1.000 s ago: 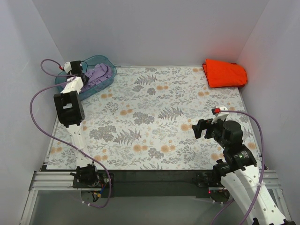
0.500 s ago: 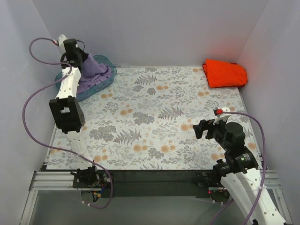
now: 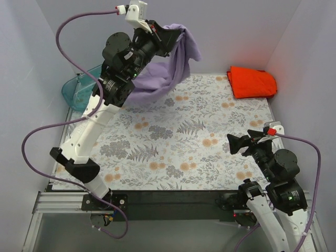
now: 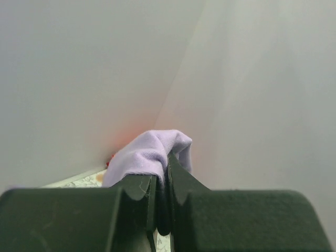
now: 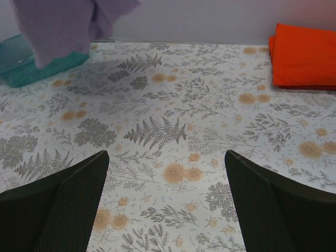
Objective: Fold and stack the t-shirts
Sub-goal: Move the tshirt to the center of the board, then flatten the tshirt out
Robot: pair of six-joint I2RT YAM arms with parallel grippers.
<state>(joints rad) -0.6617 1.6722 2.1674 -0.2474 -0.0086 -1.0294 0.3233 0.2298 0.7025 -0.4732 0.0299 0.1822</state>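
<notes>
Floral print covers the desk (image 3: 173, 136), with pale grey walls on three sides. My left end effector (image 3: 167, 38) is high above the back edge, right of the teal tub (image 3: 79, 93). It is clamped on the purple shirt (image 3: 163, 79), which drapes down toward the desk. My right end effector (image 3: 240, 144) hovers with its fingers spread wide, well apart from the tub. The folded orange shirt (image 3: 252, 82) lies far across from the tub, with open desk between.
</notes>
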